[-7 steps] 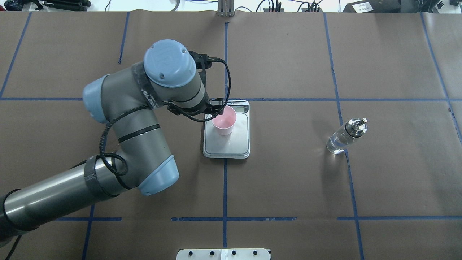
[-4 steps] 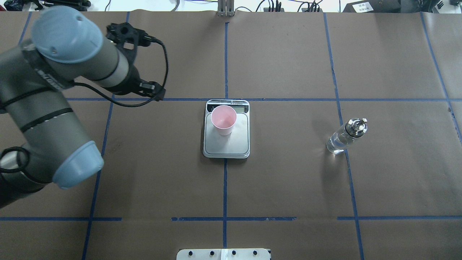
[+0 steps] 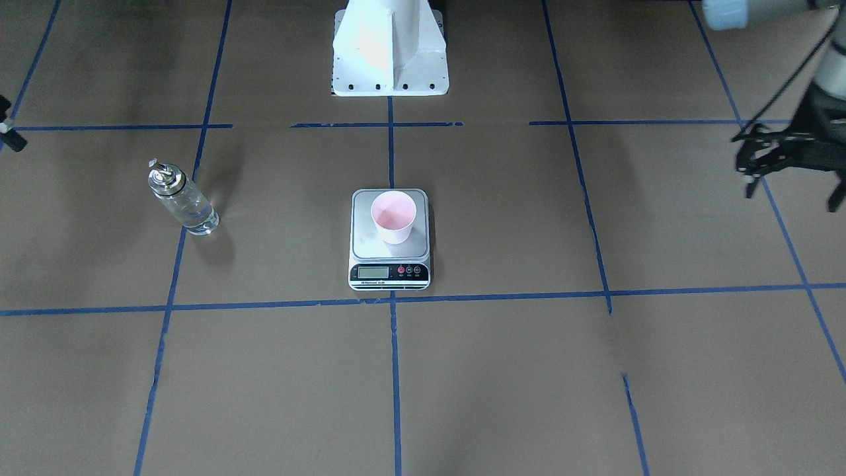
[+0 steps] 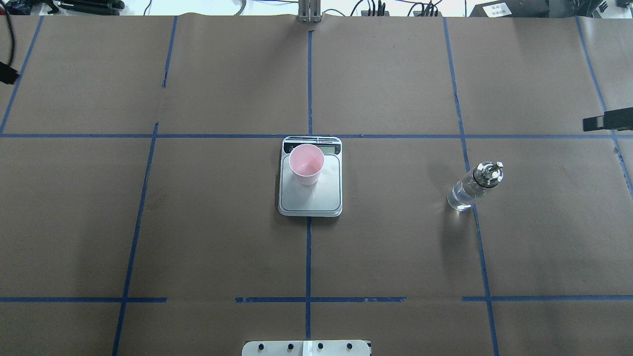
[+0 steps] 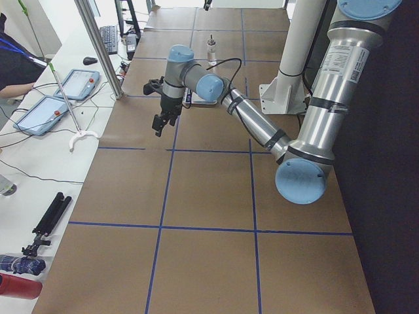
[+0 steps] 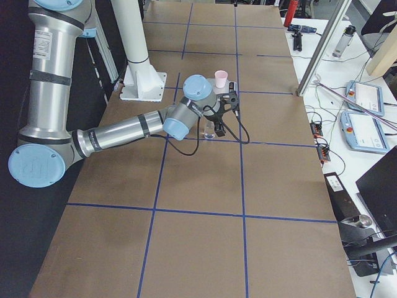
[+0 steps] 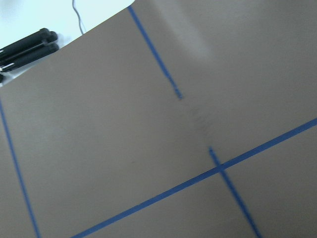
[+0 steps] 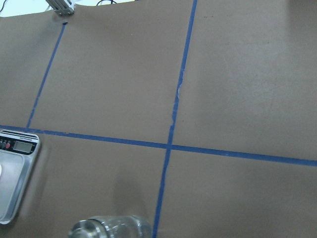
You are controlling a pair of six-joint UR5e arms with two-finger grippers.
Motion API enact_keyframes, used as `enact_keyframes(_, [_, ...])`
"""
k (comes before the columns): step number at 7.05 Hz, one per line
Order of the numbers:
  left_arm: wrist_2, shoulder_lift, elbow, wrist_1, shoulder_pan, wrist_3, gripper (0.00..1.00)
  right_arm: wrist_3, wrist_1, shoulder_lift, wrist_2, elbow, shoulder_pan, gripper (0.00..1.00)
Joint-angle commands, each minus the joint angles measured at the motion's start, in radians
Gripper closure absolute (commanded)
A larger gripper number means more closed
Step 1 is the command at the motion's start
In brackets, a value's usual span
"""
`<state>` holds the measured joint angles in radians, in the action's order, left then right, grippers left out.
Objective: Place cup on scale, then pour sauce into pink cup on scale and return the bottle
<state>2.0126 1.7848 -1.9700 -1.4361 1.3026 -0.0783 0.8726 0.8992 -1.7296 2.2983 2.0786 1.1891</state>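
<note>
1. Task items. The pink paper cup [image 4: 306, 165] stands upright on the steel platform of the kitchen scale [image 4: 311, 201], toward the display end. We see its mouth open upward and its inside pink. The scale lies flat on the paper-covered table [image 4: 395, 247], astride the centre line of the blue tape grid [image 4: 308, 257]. Its black display strip faces away from the robot.

2. Bottle. The glass bottle [image 4: 470, 190] stands upright on the table on the robot's right side, well apart from the scale, with its base at a tape line. Its metal pour-spout cap is in place. Clear liquid [image 3: 195, 215] shows through the glass.

3. Left gripper [image 5: 158, 129]. It hangs above the table toward the robot's left end with its fingers pointing down, well apart from the scale and cup. The fingers are wide apart; the front-facing view cuts it at the frame edge, and the left wrist view shows only paper and tape.

4. Right gripper [image 6: 229, 102]. It hangs above the table on the robot's right side. In the overhead view only a black sliver shows at the frame edge, apart from the bottle. The right wrist view shows the bottle top at its lower edge and a scale corner at its left. Its fingers are wide apart.

5. The white robot pedestal [image 3: 390, 53] stands behind the scale.
</note>
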Motion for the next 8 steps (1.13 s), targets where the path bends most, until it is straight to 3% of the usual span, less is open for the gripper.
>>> enact_keyframes(1, [0.099, -0.047, 0.179, -0.076, 0.225, 0.200, 0.00, 0.210, -0.003, -0.007, -0.169, 0.127, -0.173, 0.00])
enact_keyframes(2, [0.153, -0.059, 0.291, -0.131, 0.275, 0.318, 0.00, 0.227, -0.002, -0.052, -0.244, 0.188, -0.230, 0.00])
enact_keyframes(3, [0.184, -0.076, 0.319, -0.200, 0.280, 0.324, 0.00, 0.229, -0.002, -0.112, -0.392, 0.242, -0.329, 0.00])
enact_keyframes(5, [0.195, -0.088, 0.310, -0.202, 0.280, 0.322, 0.00, 0.270, -0.002, -0.177, -0.689, 0.279, -0.530, 0.01])
enact_keyframes(7, [0.193, -0.087, 0.310, -0.204, 0.279, 0.318, 0.00, 0.353, 0.004, -0.209, -1.147, 0.275, -0.850, 0.01])
enact_keyframes(8, [0.195, -0.087, 0.310, -0.204, 0.279, 0.316, 0.00, 0.427, 0.006, -0.211, -1.332, 0.237, -0.972, 0.01])
